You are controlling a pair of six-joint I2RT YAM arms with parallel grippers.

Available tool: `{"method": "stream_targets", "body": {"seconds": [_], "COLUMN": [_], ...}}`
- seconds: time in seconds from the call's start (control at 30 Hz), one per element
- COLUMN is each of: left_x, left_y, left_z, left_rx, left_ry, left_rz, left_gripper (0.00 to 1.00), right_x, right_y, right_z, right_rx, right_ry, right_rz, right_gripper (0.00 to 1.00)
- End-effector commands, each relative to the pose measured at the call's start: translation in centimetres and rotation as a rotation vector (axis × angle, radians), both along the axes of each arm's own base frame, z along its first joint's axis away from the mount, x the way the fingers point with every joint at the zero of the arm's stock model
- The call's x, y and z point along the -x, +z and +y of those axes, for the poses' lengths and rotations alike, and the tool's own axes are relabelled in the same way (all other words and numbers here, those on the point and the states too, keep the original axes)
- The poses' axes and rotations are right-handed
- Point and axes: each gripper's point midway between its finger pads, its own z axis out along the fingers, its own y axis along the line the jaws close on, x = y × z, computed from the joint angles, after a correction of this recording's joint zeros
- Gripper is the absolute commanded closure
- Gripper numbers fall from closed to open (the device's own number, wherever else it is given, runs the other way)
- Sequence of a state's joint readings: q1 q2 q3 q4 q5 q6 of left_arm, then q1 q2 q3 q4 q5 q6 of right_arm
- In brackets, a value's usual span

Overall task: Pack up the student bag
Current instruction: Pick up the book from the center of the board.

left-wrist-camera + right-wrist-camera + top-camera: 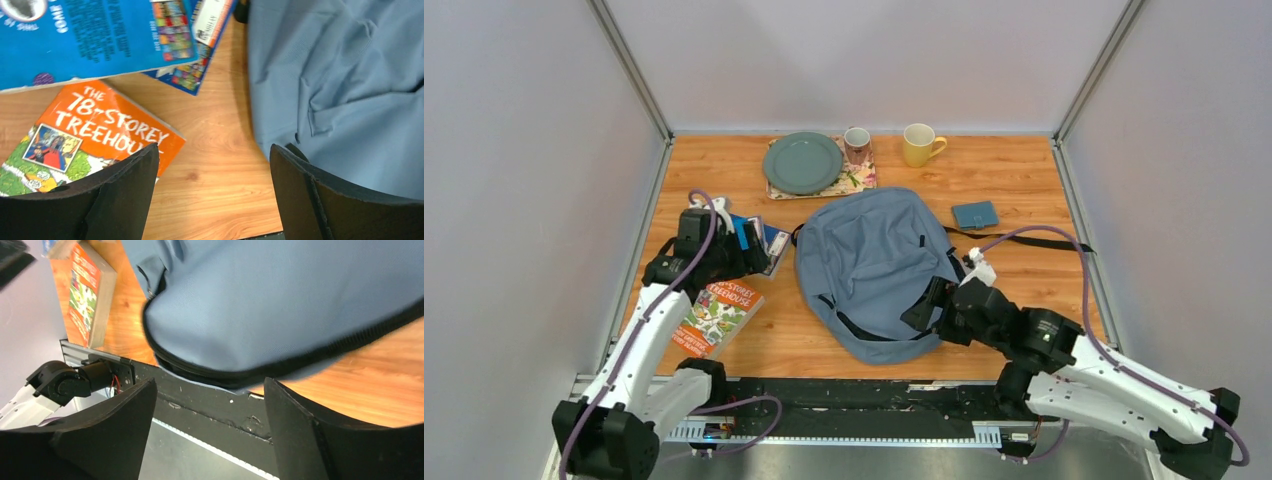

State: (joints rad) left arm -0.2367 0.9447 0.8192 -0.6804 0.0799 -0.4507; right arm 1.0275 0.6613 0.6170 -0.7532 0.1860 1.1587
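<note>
The grey-blue student bag (874,265) lies flat in the middle of the table, its black zipper edge toward the near side. It also shows in the left wrist view (345,80) and the right wrist view (280,300). An orange "78-Storey Treehouse" book (717,316) lies left of the bag and shows in the left wrist view (95,135). Blue books (762,240) lie behind it, and their blue covers show in the left wrist view (95,35). My left gripper (749,250) is open and empty over the blue books. My right gripper (929,305) is open and empty at the bag's near right edge.
At the back stand a grey-green plate (802,162) on a floral mat, a small patterned mug (856,145) and a yellow mug (918,144). A small flat teal case (975,214) lies right of the bag. A black rail (844,395) runs along the near table edge.
</note>
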Motion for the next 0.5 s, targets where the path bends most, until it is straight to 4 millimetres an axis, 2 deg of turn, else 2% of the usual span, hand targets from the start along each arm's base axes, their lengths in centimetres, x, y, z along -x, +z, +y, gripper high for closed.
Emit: {"method": "stream_targets", "body": {"seconds": [0.0,0.03,0.07,0.1,0.17,0.2,0.23,0.27,0.3,0.33,0.4,0.43,0.47], "left_x": [-0.9,-1.2,-1.6,-2.1,-2.9,-3.2,-3.7,-3.9,-4.1,-4.4,-4.6,-4.9,-4.9], "left_y": [0.4,0.5,0.9,1.1,1.3,1.4,1.6,1.8,2.0,2.1,2.0,2.0,1.7], "left_z": [2.3,2.4,3.2,4.4,5.8,7.0,7.7,8.2,9.0,10.4,12.0,13.3,13.7], "left_rx": [0.121,0.140,0.179,0.200,0.214,0.226,0.231,0.244,0.251,0.263,0.277,0.303,0.323], "left_ry": [0.077,0.084,0.115,0.169,0.224,0.276,0.294,0.309,0.331,0.374,0.416,0.451,0.460], "left_rz": [0.005,0.003,0.001,-0.003,-0.006,-0.012,-0.034,-0.044,-0.057,-0.072,-0.084,-0.097,-0.100], "left_gripper": [0.12,0.12,0.12,0.12,0.12,0.12,0.12,0.12,0.12,0.11,0.12,0.11,0.11], "right_x": [-2.0,-2.4,-2.5,-3.2,-4.2,-4.9,-5.9,-6.5,-7.2,-8.5,-9.5,-11.1,-11.8], "right_y": [4.4,6.1,7.1,9.0,10.0,10.3,8.5,10.3,10.4,9.2,10.9,9.8,11.4], "right_z": [-4.2,-3.7,-2.8,-1.2,1.6,2.7,4.3,5.9,7.1,8.5,11.6,12.5,13.7], "right_rx": [0.171,0.142,0.115,0.062,0.089,0.103,0.189,0.165,0.164,0.194,0.092,0.094,0.052], "right_ry": [-0.014,0.002,0.042,0.064,0.141,0.151,0.185,0.208,0.225,0.235,0.296,0.292,0.307], "right_rz": [-0.225,-0.281,-0.308,-0.365,-0.388,-0.388,-0.347,-0.358,-0.354,-0.316,-0.309,-0.278,-0.295], "right_gripper": [0.16,0.13,0.10,0.10,0.08,0.08,0.06,0.05,0.04,0.04,0.04,0.04,0.04]}}
